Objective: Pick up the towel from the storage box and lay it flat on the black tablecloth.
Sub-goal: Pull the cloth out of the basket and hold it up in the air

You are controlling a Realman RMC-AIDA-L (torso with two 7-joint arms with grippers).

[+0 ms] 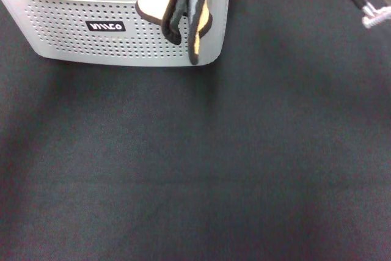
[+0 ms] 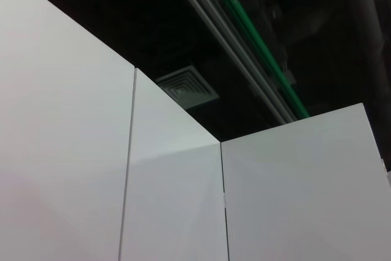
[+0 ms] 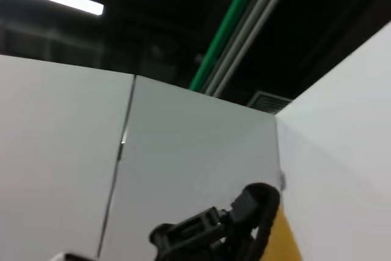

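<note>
Partly over storage box [image 1: 79, 41]: towel [image 1: 183, 4]

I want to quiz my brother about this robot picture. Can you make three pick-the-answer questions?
1. Where is the towel?
A. Hanging in front of a corner of the storage box
B. Spread in the middle of the black tablecloth
C. On the floor

2. What colour is the towel's other side?
A. Red
B. Yellow
C. Blue

3. How does the towel look now?
A. Laid flat
B. Rolled into a ball
C. Dangling in folds

Answers:
1 A: in the head view it hangs in front of the box's corner.
2 B: a yellow side shows beside the grey.
3 C: it hangs bunched and is not yet spread on the cloth.
</note>
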